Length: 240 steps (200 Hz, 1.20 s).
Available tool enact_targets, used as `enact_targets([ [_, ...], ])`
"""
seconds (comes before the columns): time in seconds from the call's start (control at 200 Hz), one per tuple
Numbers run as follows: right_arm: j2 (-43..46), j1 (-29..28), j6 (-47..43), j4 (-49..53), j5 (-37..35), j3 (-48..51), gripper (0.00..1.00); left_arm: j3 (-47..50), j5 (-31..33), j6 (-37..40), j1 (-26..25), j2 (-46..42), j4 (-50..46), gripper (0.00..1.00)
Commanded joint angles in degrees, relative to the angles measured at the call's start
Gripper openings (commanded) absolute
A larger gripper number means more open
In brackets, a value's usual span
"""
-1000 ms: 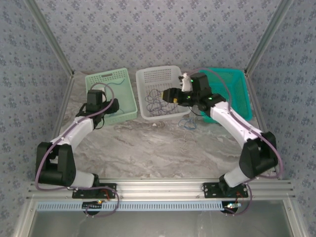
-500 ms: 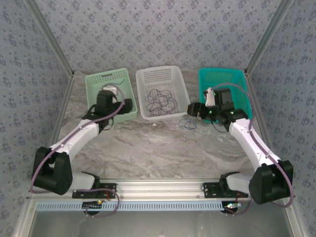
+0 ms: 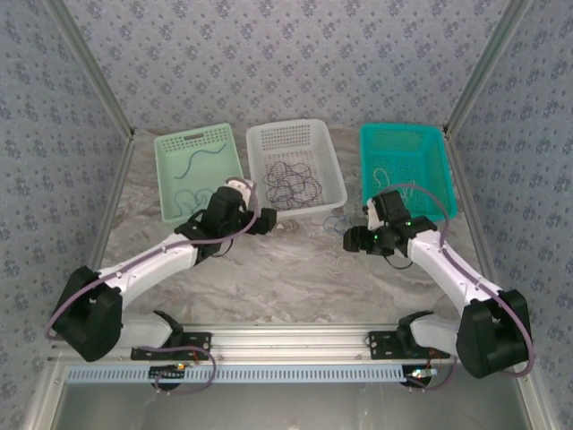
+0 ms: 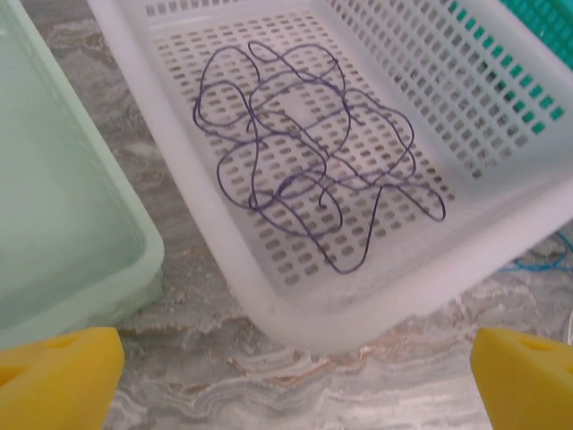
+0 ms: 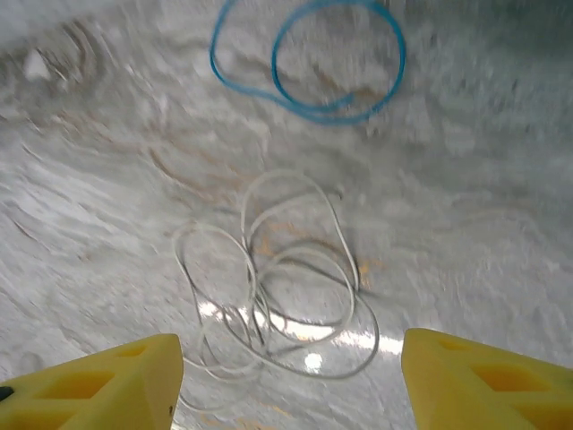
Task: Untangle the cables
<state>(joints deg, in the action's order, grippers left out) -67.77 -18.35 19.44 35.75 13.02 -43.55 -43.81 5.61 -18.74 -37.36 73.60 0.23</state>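
Note:
A dark purple cable tangle [image 4: 304,152] lies in the white basket [image 4: 358,313], seen from above as a tangle [image 3: 291,182]. On the marble table a blue cable [image 5: 309,63] curls ahead of a pale white cable [image 5: 277,287]. My right gripper [image 5: 291,394] hangs open just above the white coil, one yellow finger [image 5: 98,385] on each side of it. My left gripper [image 4: 291,399] is open and empty in front of the white basket's near corner. From above, the left gripper [image 3: 264,219] and right gripper [image 3: 351,240] flank the blue cable [image 3: 336,224].
A green basket [image 3: 192,134] at the back left holds a thin dark wire [image 3: 199,161]. A teal basket [image 3: 403,128] at the back right holds a pale wire [image 3: 385,175]. The white basket [image 3: 304,208] stands between them. Patterned walls enclose the table.
My right arm swung from over the white basket past the teal basket and down to the table by the white cable. My left arm moved right from the green basket to the white basket's front.

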Motion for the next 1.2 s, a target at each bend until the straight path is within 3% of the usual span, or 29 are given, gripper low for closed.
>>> enact_targets([
  [0.0, 2.22, -2.67, -0.22, 1.43, -2.47, 1.37, 0.67, 1.75, 0.65, -0.99, -0.63, -2.79, 1.97, 0.99],
  [0.305, 1.28, -13.74, 1.05, 4.86, -15.50, 0.04, 0.59, 2.72, 0.12, -1.31, -0.84, -3.40, 1.53, 0.99],
  [0.415, -0.14, -14.61, 0.89, 5.95, -19.01, -0.08, 0.47, 2.42, -0.15, -1.38, -0.84, -3.12, 1.83, 0.99],
  [0.69, -5.71, -16.20, -1.95, 2.13, -19.85, -0.24, 0.55, 2.50, -0.33, -1.38, -0.78, -2.91, 1.89, 0.99],
  [0.894, -12.15, -16.53, -1.65, 0.41, -21.83, -3.89, 0.53, 2.72, -0.16, -1.80, -0.85, -3.20, 1.61, 0.99],
  [0.974, -14.12, -16.58, -0.80, -0.66, -22.79, -4.48, 0.44, 2.88, -0.10, -2.04, -0.81, -3.47, 1.53, 0.99],
  [1.099, -13.40, -17.75, 0.00, -0.50, -25.43, -4.45, 0.13, 3.20, -0.03, -2.15, -0.95, -4.11, 1.09, 0.99],
  [1.194, -8.84, -19.22, -0.53, -0.46, -25.28, -3.26, 0.02, 3.76, 0.03, -2.34, -0.93, -4.61, 1.13, 0.99],
])
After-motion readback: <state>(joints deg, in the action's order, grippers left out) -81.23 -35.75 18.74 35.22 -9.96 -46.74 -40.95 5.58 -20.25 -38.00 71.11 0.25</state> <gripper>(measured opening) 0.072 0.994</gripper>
